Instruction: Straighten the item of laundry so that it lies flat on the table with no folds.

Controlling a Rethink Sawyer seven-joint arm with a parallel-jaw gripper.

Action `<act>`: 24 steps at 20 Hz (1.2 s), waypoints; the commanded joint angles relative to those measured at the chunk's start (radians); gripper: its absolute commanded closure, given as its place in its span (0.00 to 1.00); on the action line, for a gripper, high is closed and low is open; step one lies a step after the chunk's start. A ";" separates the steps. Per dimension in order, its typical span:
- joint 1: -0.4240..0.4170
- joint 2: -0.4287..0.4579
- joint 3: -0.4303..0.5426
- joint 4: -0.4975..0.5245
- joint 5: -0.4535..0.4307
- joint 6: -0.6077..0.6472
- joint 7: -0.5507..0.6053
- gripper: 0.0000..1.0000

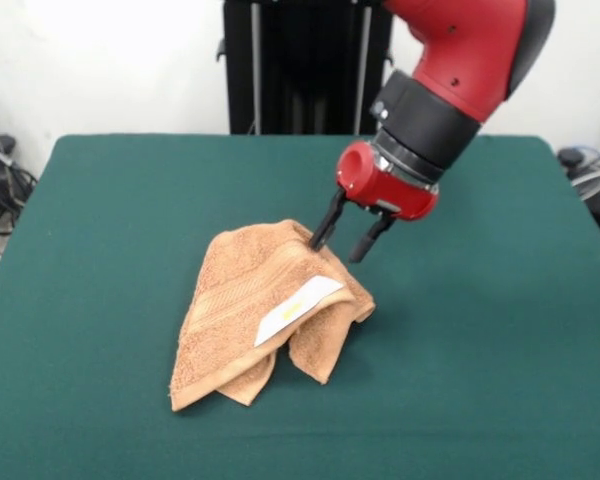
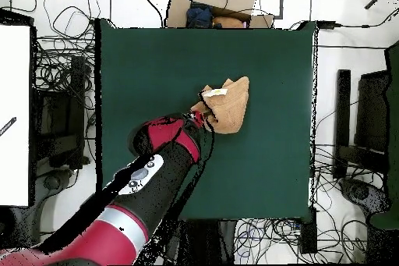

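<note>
Bright, even light; the towel (image 1: pixel 265 315) casts only a soft shadow on the table (image 1: pixel 500 340).

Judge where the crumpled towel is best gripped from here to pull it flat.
Probably the towel is best taken at its low corner lying on the table, approached from above: the cloth peaks under the open gripper and drapes down in folds, so dragging that loose corner outward should open them.
</note>
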 commanded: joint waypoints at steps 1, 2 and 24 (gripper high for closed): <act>0.008 -0.052 0.037 -0.052 0.031 0.167 0.159 0.00; 0.002 -0.055 0.041 -0.059 0.029 0.174 0.156 0.00; -0.063 0.067 0.045 -0.195 -0.015 0.139 0.166 0.00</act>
